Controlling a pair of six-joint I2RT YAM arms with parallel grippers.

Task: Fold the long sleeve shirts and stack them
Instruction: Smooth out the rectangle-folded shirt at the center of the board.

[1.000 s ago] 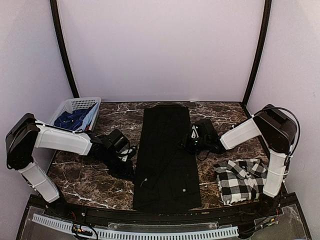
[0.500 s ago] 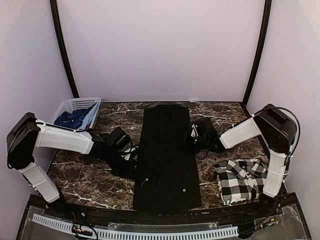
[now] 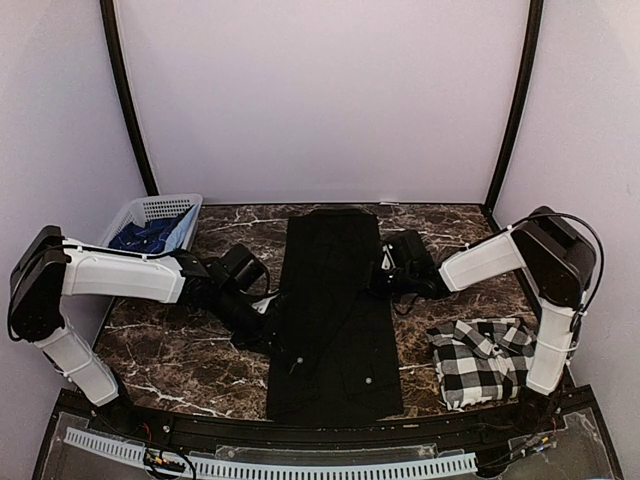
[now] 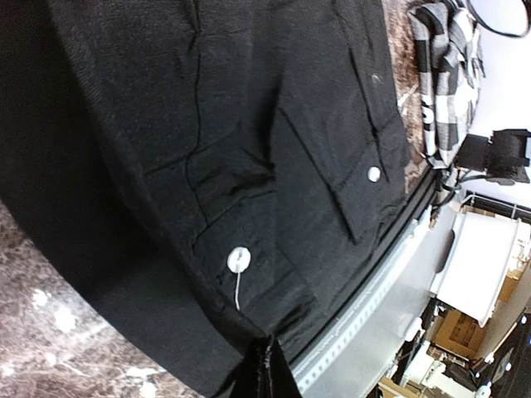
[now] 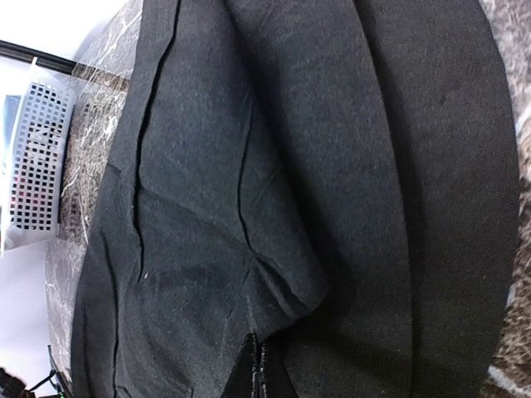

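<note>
The plain black long sleeve shirt (image 3: 335,310) lies as a long narrow strip down the middle of the marble table (image 3: 180,370). My left gripper (image 3: 274,324) is shut on its left edge; in the left wrist view the jaws (image 4: 267,365) pinch a pulled-up fold just below a white button (image 4: 238,259). My right gripper (image 3: 379,279) is shut on the shirt's right edge, and the right wrist view shows the closed jaws (image 5: 259,369) holding a raised fold of black cloth (image 5: 290,166). The black-and-white checked shirt (image 3: 482,360) lies folded at the near right.
A white lattice basket (image 3: 155,225) holding blue cloth stands at the back left corner, and its wall also shows in the right wrist view (image 5: 37,157). The table's near edge has a perforated white rail (image 3: 270,465).
The left arm has reached right to the black shirt's left edge. Both grippers have shut on the cloth; the right one barely shifted.
</note>
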